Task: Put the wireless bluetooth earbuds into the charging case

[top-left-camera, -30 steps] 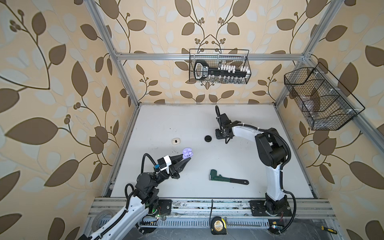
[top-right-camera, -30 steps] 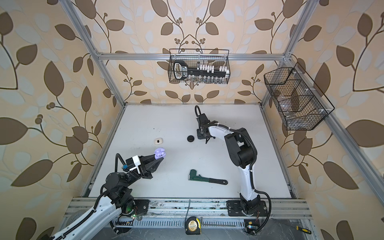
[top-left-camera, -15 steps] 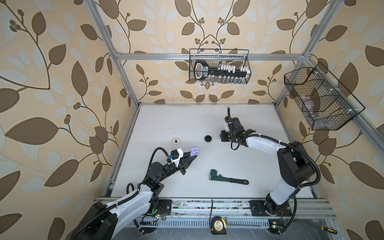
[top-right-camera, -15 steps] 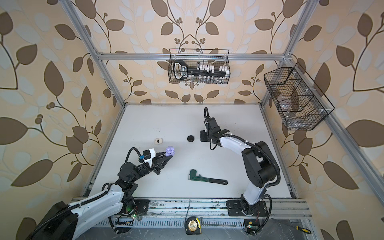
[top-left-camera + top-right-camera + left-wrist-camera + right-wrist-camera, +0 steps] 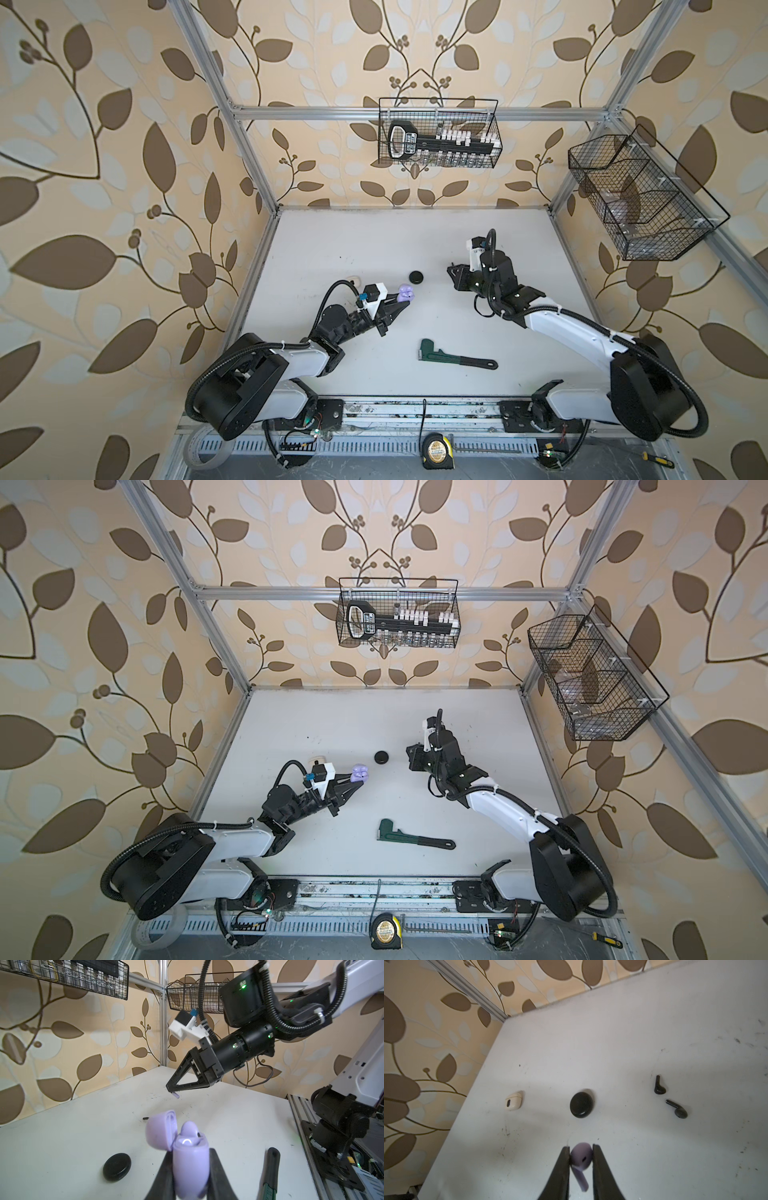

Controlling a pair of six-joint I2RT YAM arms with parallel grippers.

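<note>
1. The left gripper [image 5: 404, 302], clamped on the open lavender case [image 5: 406, 293], has carried it inward. The lavender case now hangs at 7 o'clock of the black case [image 5: 415, 276].
2. The right arm has dropped its elbow outward. The right gripper [image 5: 580, 1152] stays at 3 o'clock of the black case, pinching a lavender earbud [image 5: 581, 1159] by the head, stem free.
3. A seated earbud [image 5: 189, 1132] already fills one socket of the lavender case, so the arms look set to meet for the second insertion.
4. Two black earbuds [image 5: 659, 1085] lie loose on the counter [image 5: 633, 1022], still to be done.

Green pipe wrench [image 5: 455, 358], tape measure [image 5: 436, 450]
</note>
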